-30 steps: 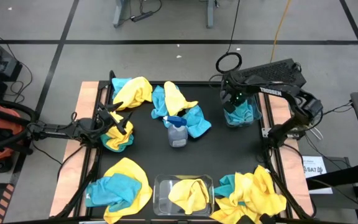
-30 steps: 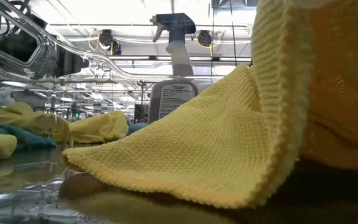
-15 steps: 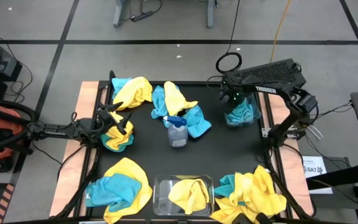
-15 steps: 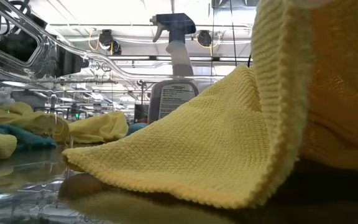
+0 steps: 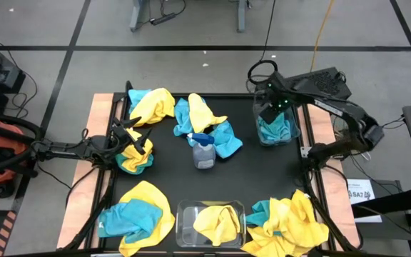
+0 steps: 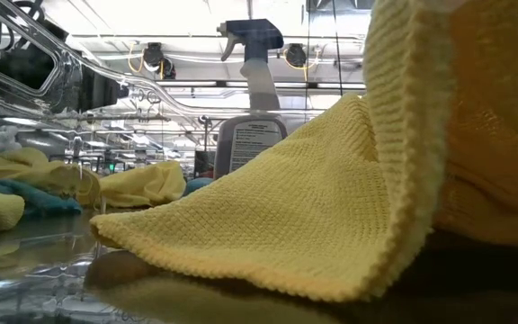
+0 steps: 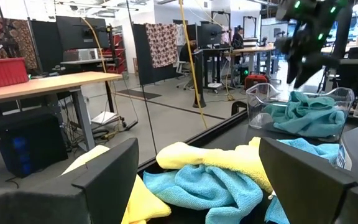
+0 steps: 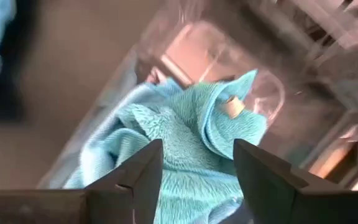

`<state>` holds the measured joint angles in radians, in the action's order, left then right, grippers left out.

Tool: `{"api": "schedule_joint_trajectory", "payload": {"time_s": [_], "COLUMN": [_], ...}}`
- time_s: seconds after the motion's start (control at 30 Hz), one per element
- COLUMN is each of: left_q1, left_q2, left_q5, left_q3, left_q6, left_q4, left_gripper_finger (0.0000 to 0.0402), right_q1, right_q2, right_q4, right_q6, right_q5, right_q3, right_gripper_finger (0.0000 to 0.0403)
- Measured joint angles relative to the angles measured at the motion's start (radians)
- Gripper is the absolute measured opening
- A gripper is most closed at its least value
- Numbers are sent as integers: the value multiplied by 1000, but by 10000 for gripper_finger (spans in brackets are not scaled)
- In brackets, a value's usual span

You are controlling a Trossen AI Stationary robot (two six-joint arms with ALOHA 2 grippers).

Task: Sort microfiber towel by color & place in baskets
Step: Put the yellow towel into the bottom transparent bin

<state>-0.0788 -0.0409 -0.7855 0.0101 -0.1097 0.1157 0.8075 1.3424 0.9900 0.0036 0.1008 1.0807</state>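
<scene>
Hardly any writing can be made out from here. The clear plastic spray bottle with the blue trigger (image 6: 252, 90) carries a white printed label (image 6: 250, 144) facing the low camera, but its lines of print are too small to read. A white paper sheet (image 5: 360, 190) lying beside the table's right edge shows some dark print, which looks like "SA7". Nothing readable shows on the cloths or the clear bins.

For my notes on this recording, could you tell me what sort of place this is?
Probably a robotics lab or workshop. Beyond the black table the left wrist view shows workbenches, hanging cables and a person at a monitor; the floor is marked with tape lines.
</scene>
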Motion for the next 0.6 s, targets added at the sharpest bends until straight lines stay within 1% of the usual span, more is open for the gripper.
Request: {"api": "schedule_joint_trajectory", "payload": {"time_s": [0.1,0.27,0.37,0.5,0.6], "left_q1": [0,0,0,0,0], "left_q2": [0,0,0,0,0], "left_q5": [0,0,0,0,0], "left_q3": [0,0,0,0,0], "left_q6": [0,1,1,5,27], "left_q4": [0,1,1,1,0], "left_gripper_finger": [338,338,338,338,338], "right_q1": [-11,-34,-58,-94,-135], "right_q2": [-65,-162,-219,-292,-334], "right_q4": [46,130,170,204,227], "right_q6": [-1,-1,-1,14,39], "right_q5": [-16,-119,-213,-389,-487], "right_q3": [38,93,107,107,107], "right_gripper_finger": [200,205,205,206,206]}}
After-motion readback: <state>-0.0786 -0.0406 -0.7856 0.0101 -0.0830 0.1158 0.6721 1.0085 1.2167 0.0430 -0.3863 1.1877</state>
